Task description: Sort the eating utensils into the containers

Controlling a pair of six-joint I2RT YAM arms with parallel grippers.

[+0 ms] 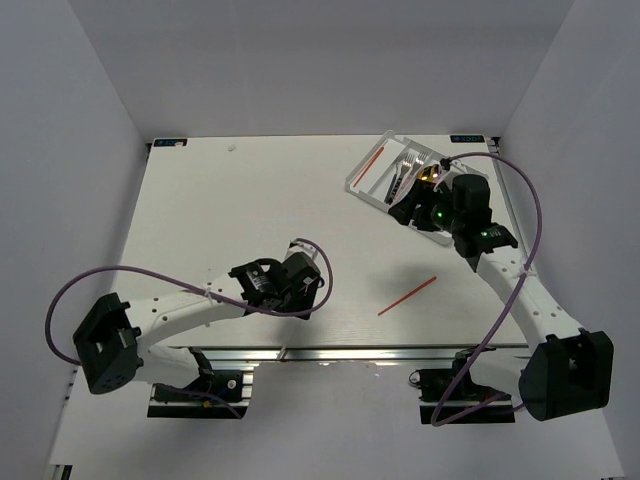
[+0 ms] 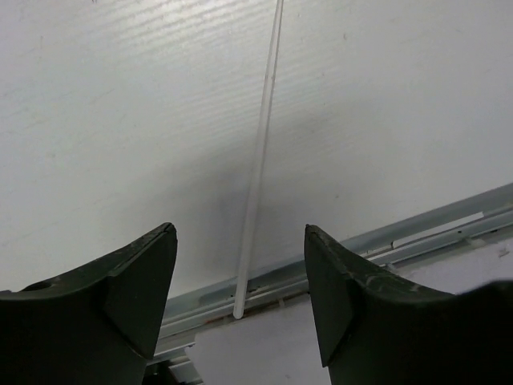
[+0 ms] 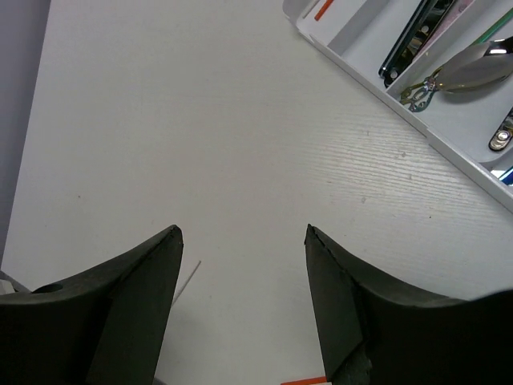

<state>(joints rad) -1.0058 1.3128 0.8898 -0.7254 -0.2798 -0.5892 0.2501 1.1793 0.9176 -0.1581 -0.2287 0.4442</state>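
A pale chopstick (image 2: 260, 160) lies on the table with its end over the front rail. My left gripper (image 2: 240, 233) hangs above it, open, one finger on each side and neither touching; from the top view it is low at centre (image 1: 292, 295). A red chopstick (image 1: 407, 296) lies loose on the table to its right. The white tray (image 1: 358, 178) at the back right holds a red chopstick (image 1: 370, 165), forks and a spoon (image 3: 473, 68) in its compartments. My right gripper (image 1: 408, 212) hovers at the tray's near side, open (image 3: 240, 233) and empty over bare table.
The table's front edge with its metal rail (image 2: 417, 233) runs just beyond the left fingertips. White walls close in the table at the back and both sides. The tray rim (image 3: 401, 112) crosses the right wrist view's upper right.
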